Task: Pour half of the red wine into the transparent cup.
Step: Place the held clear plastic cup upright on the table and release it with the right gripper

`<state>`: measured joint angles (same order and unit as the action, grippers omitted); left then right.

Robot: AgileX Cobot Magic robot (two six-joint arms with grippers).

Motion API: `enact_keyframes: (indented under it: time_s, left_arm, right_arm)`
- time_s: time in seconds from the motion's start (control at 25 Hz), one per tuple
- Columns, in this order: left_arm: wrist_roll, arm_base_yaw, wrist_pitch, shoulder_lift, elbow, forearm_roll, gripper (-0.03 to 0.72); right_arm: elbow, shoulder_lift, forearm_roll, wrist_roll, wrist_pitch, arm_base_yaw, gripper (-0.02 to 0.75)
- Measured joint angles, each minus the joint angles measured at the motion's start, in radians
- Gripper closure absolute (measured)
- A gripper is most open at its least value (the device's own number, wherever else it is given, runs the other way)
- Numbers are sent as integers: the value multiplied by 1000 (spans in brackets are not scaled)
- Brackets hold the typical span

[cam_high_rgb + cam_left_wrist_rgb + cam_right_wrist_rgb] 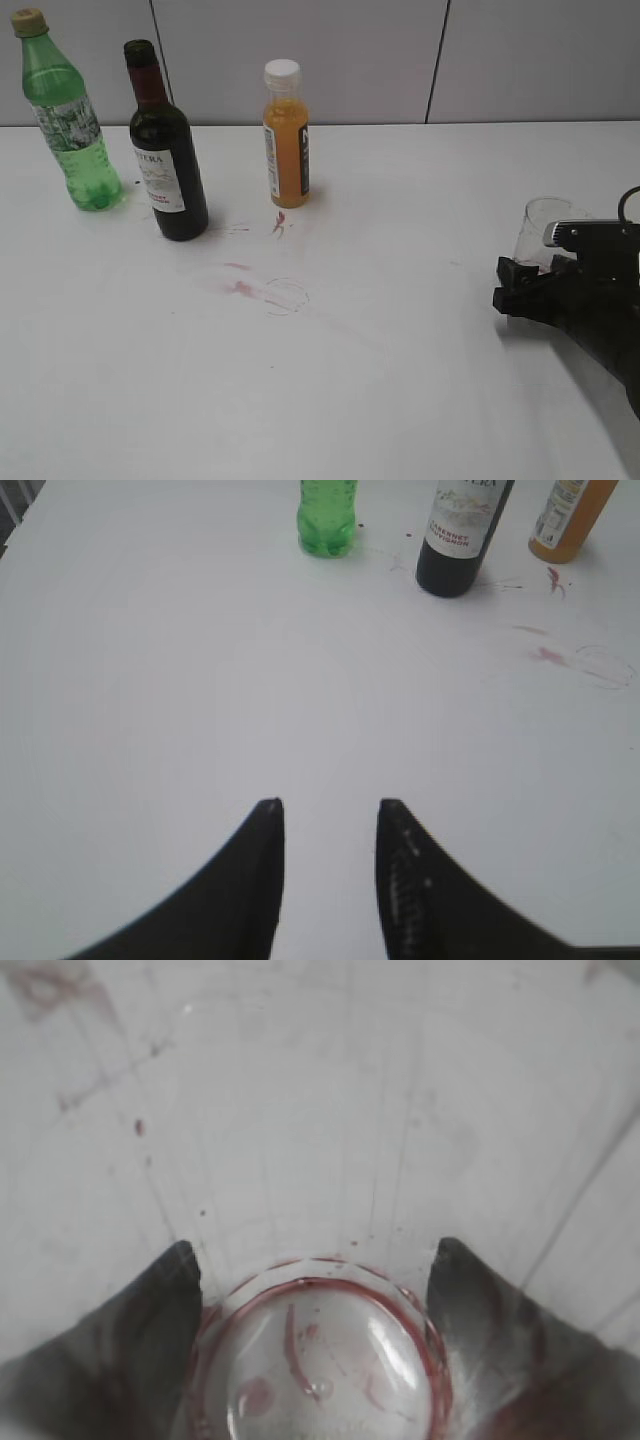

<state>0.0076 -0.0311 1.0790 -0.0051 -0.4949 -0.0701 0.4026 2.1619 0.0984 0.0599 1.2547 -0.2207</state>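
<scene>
The red wine is in a dark glass bottle (168, 170) with a red foil neck and white label, upright at the back left; its lower part also shows in the left wrist view (455, 540). The transparent cup (543, 228) stands at the right edge, with reddish stains in its base (320, 1360). My right gripper (520, 280) has its fingers on both sides of the cup's base (315, 1255) and is shut on it. My left gripper (330, 805) is open and empty over bare table, far in front of the bottles; it is out of the exterior view.
A green plastic bottle (70, 120) stands left of the wine bottle, and a small orange juice bottle (286, 140) with a white cap stands right of it. Red wine stains and a ring mark (285, 296) lie on the white table in front of the bottles.
</scene>
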Motion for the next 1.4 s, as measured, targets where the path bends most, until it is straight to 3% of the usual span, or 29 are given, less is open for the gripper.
enact_keyframes:
  time_s: [0.36, 0.52, 0.68, 1.0, 1.4]
  left_arm:
    - [0, 0, 0, 0, 0, 0, 451]
    - [0, 0, 0, 0, 0, 0, 451]
    - [0, 0, 0, 0, 0, 0, 451]
    - [0, 0, 0, 0, 0, 0, 451]
    - [0, 0, 0, 0, 0, 0, 451]
  right_arm:
    - [0, -5, -6, -39, -4, 0, 218]
    - [0, -51, -98, -48, -35, 0, 219]
    - [4, -111, -330, -50, -35, 0, 219]
    - [174, -119, -948, -11, -36, 0, 219]
    - [394, -71, -1315, 325, -38, -6, 220]
